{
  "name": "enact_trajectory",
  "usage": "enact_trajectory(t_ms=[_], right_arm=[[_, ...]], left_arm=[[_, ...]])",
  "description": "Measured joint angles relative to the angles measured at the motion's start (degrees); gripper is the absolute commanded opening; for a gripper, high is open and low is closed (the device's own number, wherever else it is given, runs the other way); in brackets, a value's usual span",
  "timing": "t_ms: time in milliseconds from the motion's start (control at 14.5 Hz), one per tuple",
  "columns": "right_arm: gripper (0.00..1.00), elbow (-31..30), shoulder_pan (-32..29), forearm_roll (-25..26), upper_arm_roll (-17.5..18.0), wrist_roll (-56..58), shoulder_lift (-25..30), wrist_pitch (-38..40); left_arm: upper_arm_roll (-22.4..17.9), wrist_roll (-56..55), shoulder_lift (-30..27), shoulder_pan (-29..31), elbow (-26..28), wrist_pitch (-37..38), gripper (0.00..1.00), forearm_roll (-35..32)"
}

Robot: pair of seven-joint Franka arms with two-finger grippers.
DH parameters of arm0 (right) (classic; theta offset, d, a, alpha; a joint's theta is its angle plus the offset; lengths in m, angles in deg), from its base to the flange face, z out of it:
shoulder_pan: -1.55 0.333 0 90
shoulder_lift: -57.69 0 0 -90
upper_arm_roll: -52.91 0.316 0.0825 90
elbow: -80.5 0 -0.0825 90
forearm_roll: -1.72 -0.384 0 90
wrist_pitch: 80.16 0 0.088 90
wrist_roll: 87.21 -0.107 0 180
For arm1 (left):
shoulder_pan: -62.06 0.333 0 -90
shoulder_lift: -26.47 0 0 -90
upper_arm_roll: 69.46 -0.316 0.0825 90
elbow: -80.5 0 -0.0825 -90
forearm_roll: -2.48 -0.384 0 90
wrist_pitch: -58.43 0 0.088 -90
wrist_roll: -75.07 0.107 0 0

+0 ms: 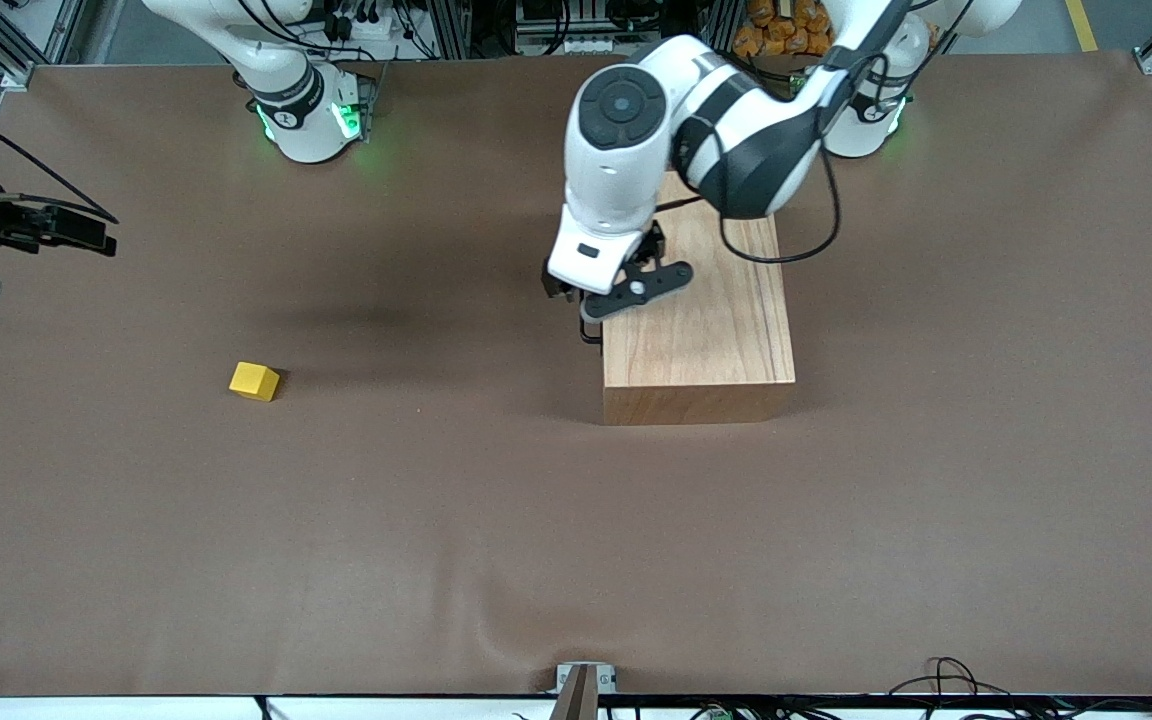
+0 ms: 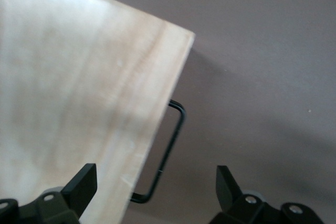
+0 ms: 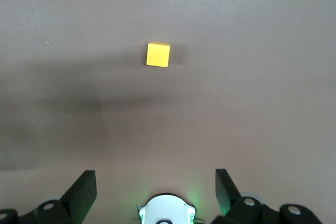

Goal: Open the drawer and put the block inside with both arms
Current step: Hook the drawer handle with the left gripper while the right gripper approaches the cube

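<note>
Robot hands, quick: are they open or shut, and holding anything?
Left gripper: open, holding nothing, at the wooden box's drawer handle.
Right gripper: open, holding nothing, above the table with the yellow block in view.

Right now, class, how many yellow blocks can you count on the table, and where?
1. The yellow block lies on the brown table toward the right arm's end, apart from the wooden box. Any block inside the box's closed drawer would be hidden.

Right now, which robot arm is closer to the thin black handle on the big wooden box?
Left. The left end effector hangs open right over the thin black wire handle of the big wooden box. The right end effector is open above bare table, up from the small yellow cube.
</note>
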Motion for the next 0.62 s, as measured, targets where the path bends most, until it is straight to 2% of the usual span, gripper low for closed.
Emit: enact_trajectory(t_ms=[276, 622], right_arm=[[1.0, -1.23, 0.01, -0.01, 0.05, 0.0, -0.03, -0.97], [1.0, -5.79, 0.54, -0.08, 0.48, 0.0, -0.1, -7.25]], left_arm=[[-1.67, -1.25, 4.55, -4.42, -1.91, -2.84, 1.0, 0.0], [-12.78, 0.98, 9.77, -17.0, -3.53, -4.7, 1.0, -0.02]])
